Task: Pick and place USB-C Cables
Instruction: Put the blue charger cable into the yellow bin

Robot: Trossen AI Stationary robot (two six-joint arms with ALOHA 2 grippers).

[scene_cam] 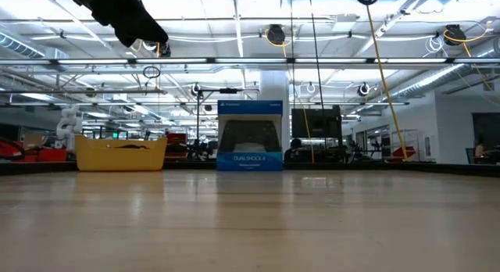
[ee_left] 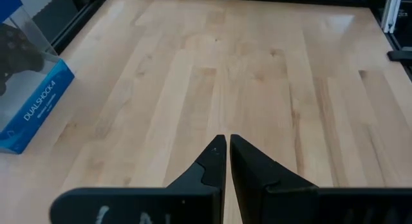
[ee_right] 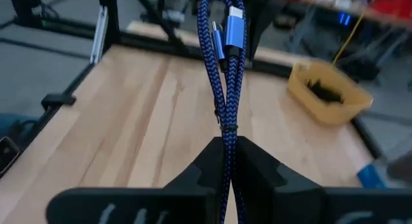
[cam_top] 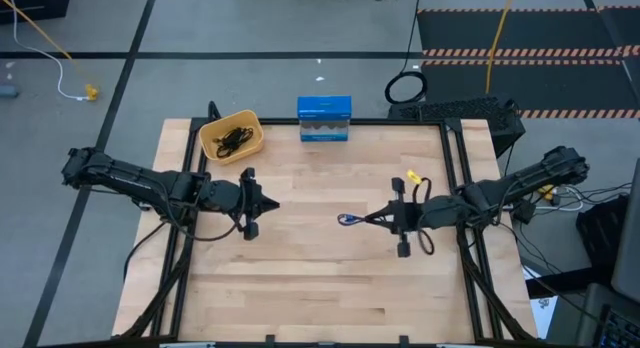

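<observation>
— What's the right gripper (cam_top: 383,219) got?

— A purple-blue braided USB-C cable (ee_right: 225,69), pinched tight between its fingers (ee_right: 257,169), held up off the wooden table (cam_top: 320,278) near the middle, metal plugs at the far end.

— And the left gripper (ee_left: 227,141)?

— Fingers closed together, nothing in them, hanging over the table's left half.

— The other cables?

— Black cables (cam_top: 232,140) lie in the yellow bin (cam_top: 247,120) at the back left corner, beside the blue DualShock 4 box (cam_top: 324,119).
</observation>
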